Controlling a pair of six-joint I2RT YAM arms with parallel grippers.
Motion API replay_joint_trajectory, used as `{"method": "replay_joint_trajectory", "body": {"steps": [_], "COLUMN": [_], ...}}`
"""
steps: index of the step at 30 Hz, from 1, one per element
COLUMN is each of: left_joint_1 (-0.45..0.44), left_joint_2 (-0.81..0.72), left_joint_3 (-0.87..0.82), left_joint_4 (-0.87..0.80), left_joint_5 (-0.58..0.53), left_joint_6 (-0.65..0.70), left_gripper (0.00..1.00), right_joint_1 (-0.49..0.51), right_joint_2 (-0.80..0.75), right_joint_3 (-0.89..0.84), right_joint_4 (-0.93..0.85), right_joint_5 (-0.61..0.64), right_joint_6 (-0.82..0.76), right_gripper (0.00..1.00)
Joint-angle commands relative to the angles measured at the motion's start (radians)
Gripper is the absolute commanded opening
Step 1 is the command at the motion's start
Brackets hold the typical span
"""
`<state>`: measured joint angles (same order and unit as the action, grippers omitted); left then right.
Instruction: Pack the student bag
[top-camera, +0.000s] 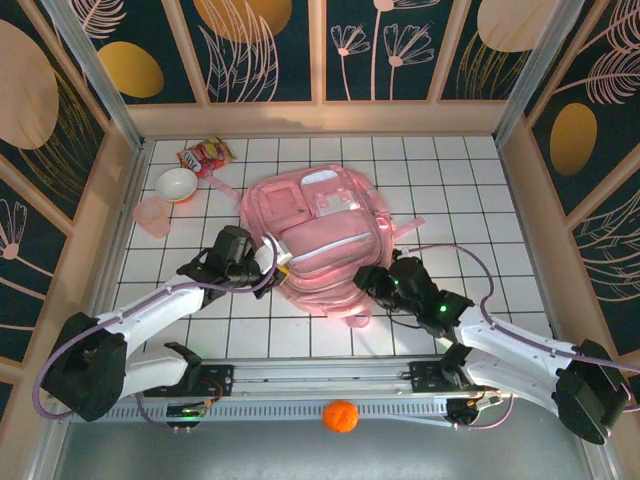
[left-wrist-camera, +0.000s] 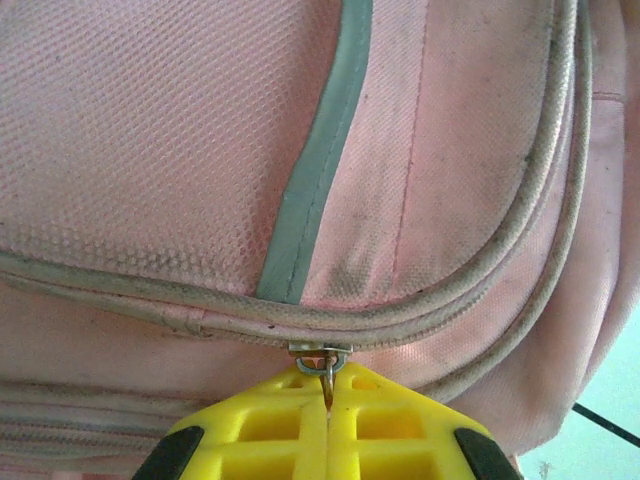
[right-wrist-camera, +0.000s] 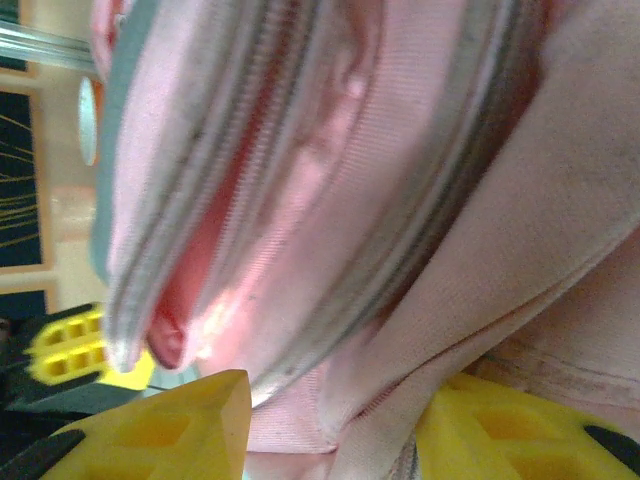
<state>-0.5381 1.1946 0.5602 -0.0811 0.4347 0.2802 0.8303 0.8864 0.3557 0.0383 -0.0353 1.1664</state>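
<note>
The student bag (top-camera: 318, 225), a big light-pink backpack, lies flat mid-table with its main opening toward the arms. My left gripper (top-camera: 284, 268) is at the bag's near left edge. In the left wrist view its yellow fingers (left-wrist-camera: 328, 385) are shut on the small metal zipper pull (left-wrist-camera: 325, 358) under the piped seam. My right gripper (top-camera: 368, 284) is at the bag's near right corner. In the right wrist view a fold of pink fabric (right-wrist-camera: 340, 400) lies between its yellow fingers (right-wrist-camera: 330, 420) and touches only the right one. The compartment gapes beyond, showing its lit pink lining (right-wrist-camera: 250, 270).
A snack packet (top-camera: 205, 155), a white bowl (top-camera: 177, 184) and a pink cup (top-camera: 152, 216) sit at the far left of the tiled table. An orange ball (top-camera: 341, 415) rests in front of the arm rail. Wooden walls enclose the table.
</note>
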Motion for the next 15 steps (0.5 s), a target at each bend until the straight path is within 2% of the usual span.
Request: {"method": "replay_joint_trajectory", "body": {"steps": [1, 5, 8, 11, 13, 15], "left_joint_1": [-0.003, -0.003, -0.003, -0.003, -0.003, -0.003], "left_joint_2": [-0.01, -0.005, -0.004, -0.006, -0.007, -0.006], "left_joint_3": [-0.01, -0.01, -0.009, -0.009, -0.012, -0.013], "left_joint_4": [0.035, 0.047, 0.058, 0.058, 0.062, 0.069], "left_joint_5": [0.029, 0.028, 0.035, 0.036, 0.028, 0.009], "left_joint_6": [-0.046, -0.059, -0.068, -0.071, -0.075, -0.088], "left_gripper": [0.03, 0.01, 0.0, 0.0, 0.0, 0.0], "right_joint_1": [0.03, 0.045, 0.054, 0.053, 0.054, 0.054], "right_joint_2": [-0.007, 0.014, 0.031, 0.008, -0.015, -0.031], "right_joint_3": [0.036, 0.021, 0.052, 0.137, 0.21, 0.246], "right_joint_4": [0.142, 0.255, 0.235, -0.008, -0.244, -0.333], "right_joint_5": [-0.029, -0.059, -0.063, -0.004, 0.079, 0.098], "right_joint_6": [0.072, 0.13, 0.135, 0.071, 0.035, 0.018], "right_gripper": [0.46, 0.43, 0.43, 0.44, 0.46, 0.46]}}
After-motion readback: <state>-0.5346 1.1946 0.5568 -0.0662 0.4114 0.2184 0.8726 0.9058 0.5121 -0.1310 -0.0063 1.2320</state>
